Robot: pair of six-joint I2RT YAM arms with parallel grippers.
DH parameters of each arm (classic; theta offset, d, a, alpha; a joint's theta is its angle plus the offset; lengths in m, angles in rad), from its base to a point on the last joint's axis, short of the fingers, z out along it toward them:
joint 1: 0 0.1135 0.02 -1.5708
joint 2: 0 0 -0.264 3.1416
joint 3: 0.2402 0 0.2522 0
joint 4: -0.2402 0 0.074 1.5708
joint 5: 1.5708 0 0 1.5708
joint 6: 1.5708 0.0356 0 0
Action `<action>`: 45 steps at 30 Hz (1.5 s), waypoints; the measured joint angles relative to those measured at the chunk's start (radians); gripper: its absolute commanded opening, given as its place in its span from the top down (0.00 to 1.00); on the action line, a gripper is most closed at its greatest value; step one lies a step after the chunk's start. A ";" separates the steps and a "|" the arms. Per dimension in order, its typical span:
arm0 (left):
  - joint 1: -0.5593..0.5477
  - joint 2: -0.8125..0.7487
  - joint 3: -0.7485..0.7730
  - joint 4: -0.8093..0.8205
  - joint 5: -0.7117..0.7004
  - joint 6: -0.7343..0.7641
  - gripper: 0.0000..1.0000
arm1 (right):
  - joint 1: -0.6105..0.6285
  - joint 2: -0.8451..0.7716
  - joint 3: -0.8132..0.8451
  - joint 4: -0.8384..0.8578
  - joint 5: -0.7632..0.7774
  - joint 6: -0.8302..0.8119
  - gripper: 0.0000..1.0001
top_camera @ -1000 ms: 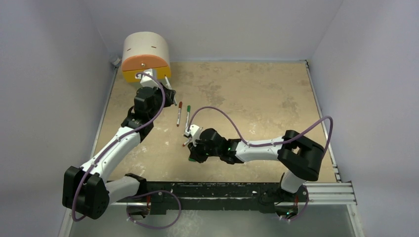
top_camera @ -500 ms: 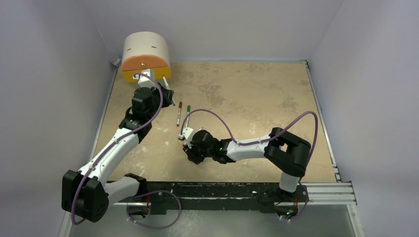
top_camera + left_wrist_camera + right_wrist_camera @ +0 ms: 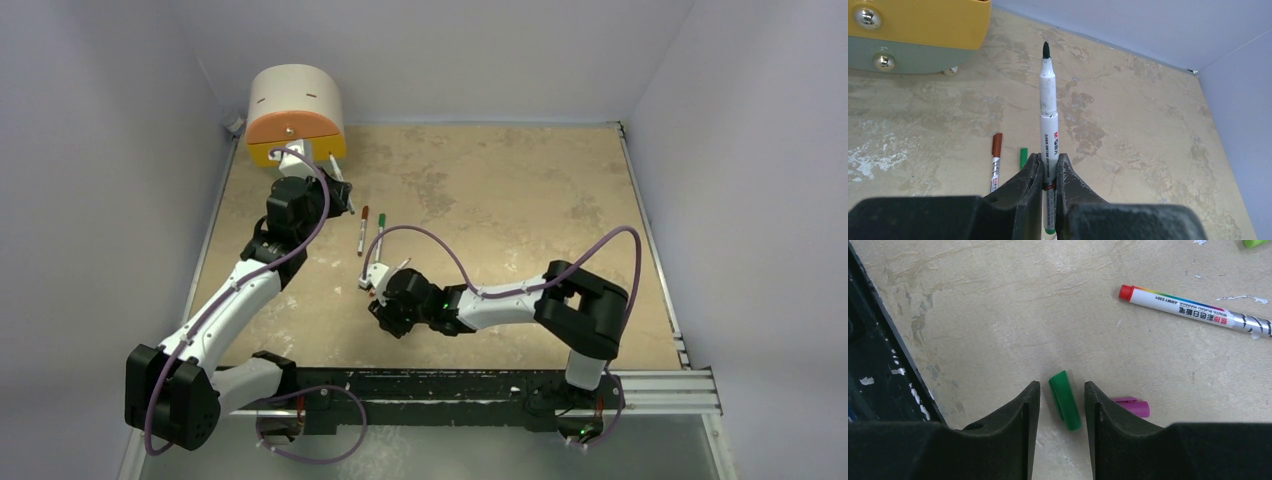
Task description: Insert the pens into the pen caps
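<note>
Between parted fingers [image 3: 1020, 412] of right hand [image 3: 1062, 389], green cap [image 3: 1065, 402] — apparently untouched, left hand [image 3: 1049, 159] clamping dark-tipped pen [image 3: 1047, 95]

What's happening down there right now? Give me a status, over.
Left gripper shut on an uncapped pen, tip out. Right gripper open, straddling a green cap lying on the table. Pink cap close by, just outside the jaws.
</note>
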 measured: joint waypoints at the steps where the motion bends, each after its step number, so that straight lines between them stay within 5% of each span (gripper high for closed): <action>1: 0.001 0.000 0.000 0.000 0.000 0.000 1.00 | 0.004 0.000 0.000 -0.003 0.009 0.000 0.59; 9: 0.005 0.000 0.000 0.000 0.003 0.000 1.00 | 0.021 0.019 0.012 -0.011 0.061 -0.003 0.60; 16: 0.005 0.000 0.000 0.000 0.006 0.000 1.00 | 0.032 0.031 0.028 -0.023 0.111 -0.004 0.70; 37: 0.005 0.000 -0.013 0.009 0.018 -0.005 1.00 | 0.053 0.016 0.026 -0.069 0.180 -0.003 0.66; 45: 0.009 0.000 -0.016 0.009 0.018 -0.005 1.00 | 0.061 0.015 0.025 -0.069 0.178 0.000 0.86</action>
